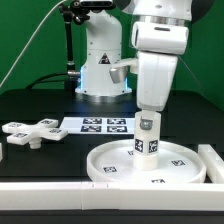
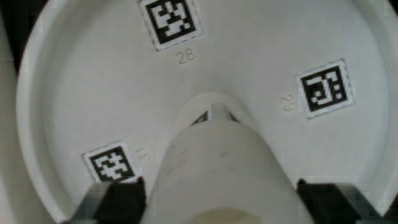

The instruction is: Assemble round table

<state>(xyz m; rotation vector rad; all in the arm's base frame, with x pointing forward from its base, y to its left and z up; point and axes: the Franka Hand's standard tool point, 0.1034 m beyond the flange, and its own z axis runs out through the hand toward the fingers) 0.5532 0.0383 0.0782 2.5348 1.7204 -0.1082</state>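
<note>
The large rimmed round disc (image 1: 140,164) lies flat on the black table at the front, with square tags on its face; it fills the wrist view (image 2: 107,90). The short cylinder post (image 1: 148,138) stands upright on the disc's middle, tagged on its side; in the wrist view (image 2: 217,160) it runs down to the disc. My gripper (image 1: 148,112) comes straight down and is shut on the post's upper end, black fingers (image 2: 118,200) on both sides. The cross-shaped piece (image 1: 30,131) lies on the table at the exterior view's left, apart from the disc.
The marker board (image 1: 98,124) lies flat behind the disc. A long white bar (image 1: 60,197) runs along the table's front edge, with another white piece (image 1: 212,160) at the exterior view's right. The arm's base (image 1: 102,70) stands at the back.
</note>
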